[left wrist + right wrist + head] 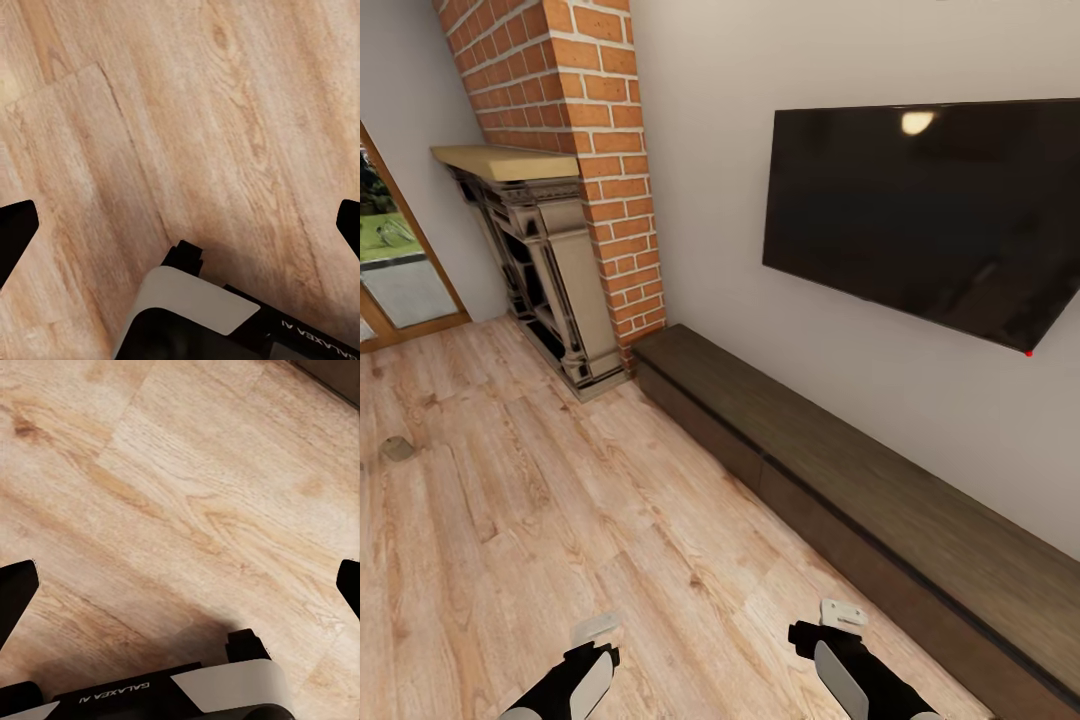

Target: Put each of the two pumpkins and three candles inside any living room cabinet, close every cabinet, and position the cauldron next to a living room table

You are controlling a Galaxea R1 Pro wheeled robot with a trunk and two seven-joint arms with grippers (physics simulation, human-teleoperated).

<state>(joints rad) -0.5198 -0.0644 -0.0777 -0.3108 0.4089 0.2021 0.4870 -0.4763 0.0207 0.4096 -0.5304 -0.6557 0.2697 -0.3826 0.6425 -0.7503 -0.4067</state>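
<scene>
Since both arms hang low and carry nothing, this is a transit step. Cabinet (pixel 860 470) runs from 12 to 4 o'clock along the wall, drawers all shut. Left gripper (pixel 180 225) and right gripper (pixel 180 585) spread, over bare floor (pixel 530 500). Small beige-grey object (pixel 397 449) at 10 o'clock, maybe a candle; square up before reaching.

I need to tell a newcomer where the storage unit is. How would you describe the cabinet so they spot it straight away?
Find the big black wall-mounted television. Directly beneath it, on the pale wooden plank floor against the white wall, runs the long, low dark-brown wooden cabinet. Unlike the ornate grey fireplace beside its far end, it is plain, flat-topped and handleless.
</scene>
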